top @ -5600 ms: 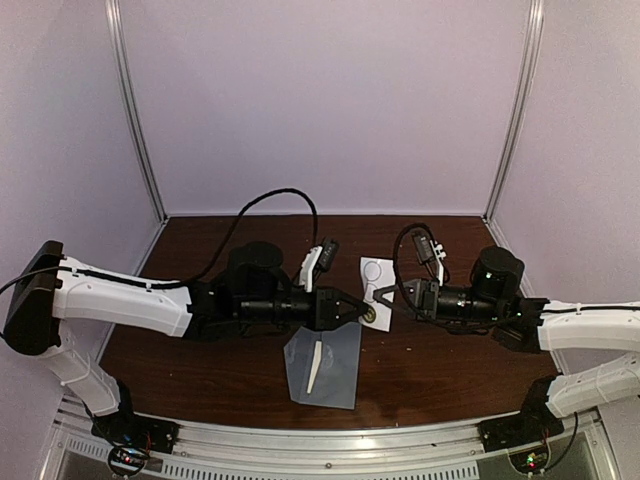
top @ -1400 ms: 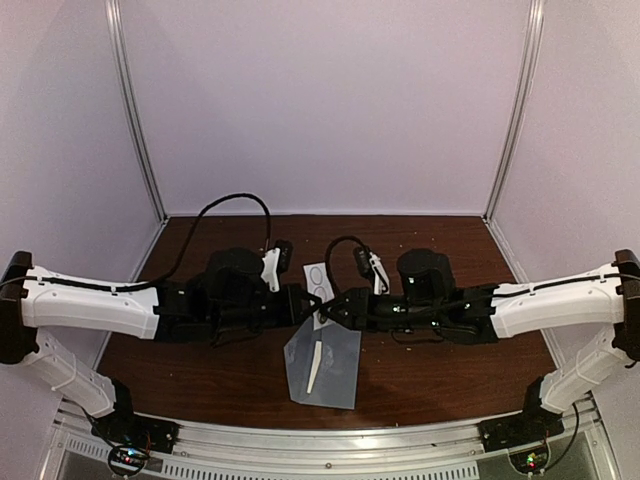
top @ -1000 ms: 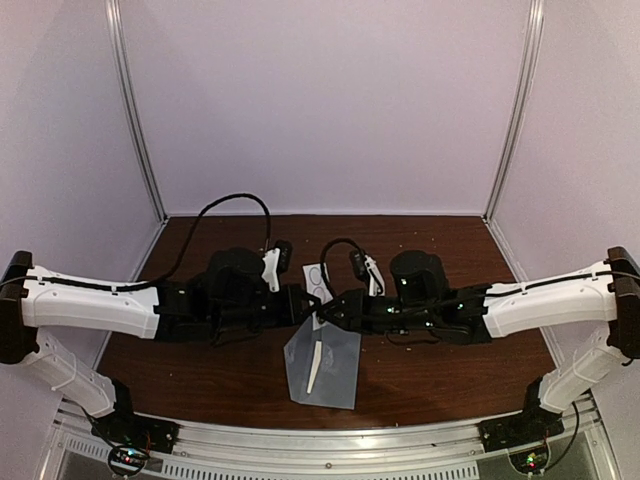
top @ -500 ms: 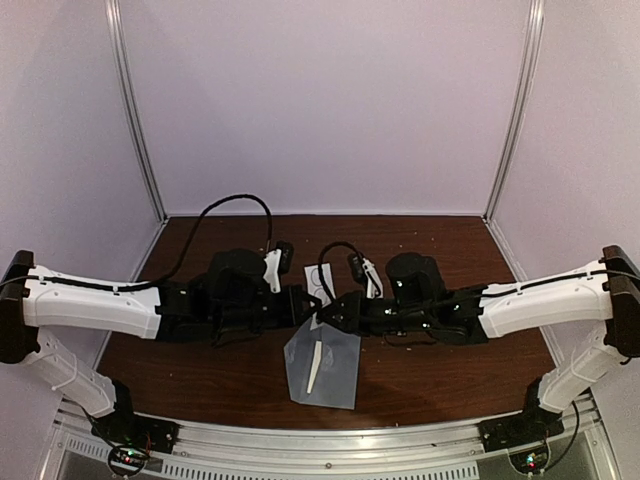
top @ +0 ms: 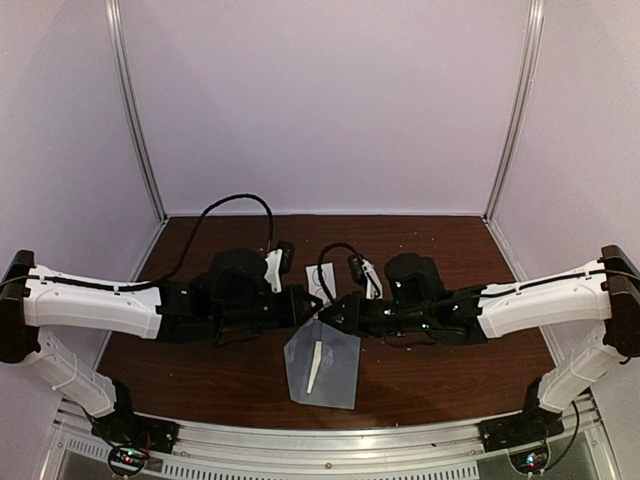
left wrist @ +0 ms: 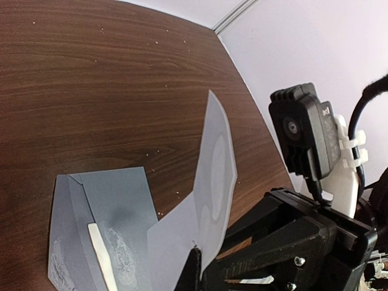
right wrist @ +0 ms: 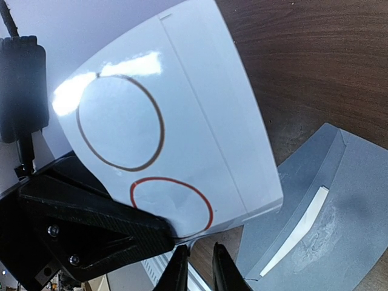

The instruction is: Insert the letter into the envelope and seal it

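Observation:
The grey-blue envelope (top: 335, 372) lies flat near the table's front, with a thin white strip of paper (top: 314, 367) showing on it. It also shows in the left wrist view (left wrist: 115, 212) and the right wrist view (right wrist: 339, 200). My left gripper (top: 310, 304) is shut on a corner of the white sticker sheet (right wrist: 182, 109) with a brown and a red circle, and holds it up above the envelope's far edge. My right gripper (right wrist: 203, 270) sits just under the sheet's lower edge, its jaws a narrow gap apart with nothing between them.
The brown wooden table (top: 200, 240) is walled in by pale panels at the back and sides. A metal rail (top: 320, 440) runs along the near edge. Both arms meet over the middle, with cables looping above them.
My right arm has moved left until its gripper meets the left one at the sticker sheet. The sheet, earlier flat by the right gripper, now stands up in the left gripper.

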Tool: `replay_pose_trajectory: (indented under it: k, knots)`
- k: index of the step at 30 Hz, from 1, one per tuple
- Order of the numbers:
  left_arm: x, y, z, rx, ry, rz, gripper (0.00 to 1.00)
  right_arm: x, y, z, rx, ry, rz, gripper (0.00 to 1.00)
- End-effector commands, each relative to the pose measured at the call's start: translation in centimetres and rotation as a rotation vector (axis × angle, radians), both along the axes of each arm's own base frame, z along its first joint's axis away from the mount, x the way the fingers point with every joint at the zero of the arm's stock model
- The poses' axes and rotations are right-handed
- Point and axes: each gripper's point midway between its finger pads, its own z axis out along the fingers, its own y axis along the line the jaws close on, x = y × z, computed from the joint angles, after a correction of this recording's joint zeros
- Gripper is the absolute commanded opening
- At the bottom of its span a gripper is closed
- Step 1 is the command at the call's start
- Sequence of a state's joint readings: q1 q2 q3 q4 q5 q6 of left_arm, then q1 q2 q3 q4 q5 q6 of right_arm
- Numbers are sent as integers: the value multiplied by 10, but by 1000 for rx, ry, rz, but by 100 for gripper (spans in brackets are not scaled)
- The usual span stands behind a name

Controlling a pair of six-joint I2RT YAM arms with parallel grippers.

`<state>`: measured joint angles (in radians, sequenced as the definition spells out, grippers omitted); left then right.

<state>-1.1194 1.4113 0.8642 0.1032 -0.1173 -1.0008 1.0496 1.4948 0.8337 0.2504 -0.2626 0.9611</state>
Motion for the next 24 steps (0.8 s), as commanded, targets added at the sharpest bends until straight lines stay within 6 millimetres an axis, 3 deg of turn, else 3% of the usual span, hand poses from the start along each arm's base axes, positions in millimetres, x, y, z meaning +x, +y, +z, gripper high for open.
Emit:
replay_pose_trajectory:
  k: [1, 9, 12, 24]
  knots:
    - [1, -11, 20, -48, -36, -19, 0, 5, 6, 14, 32, -21, -17, 13]
    - [1, -9, 18, -45, -34, -12, 0, 2, 8, 27, 101, -38, -4, 0]
    - [1, -8, 19, -45, -35, -11, 0, 3, 7, 29, 120, -39, -7, 0]
    - [10, 11, 18, 12, -55, 75, 0, 8, -13, 10, 31, -22, -80, 0]
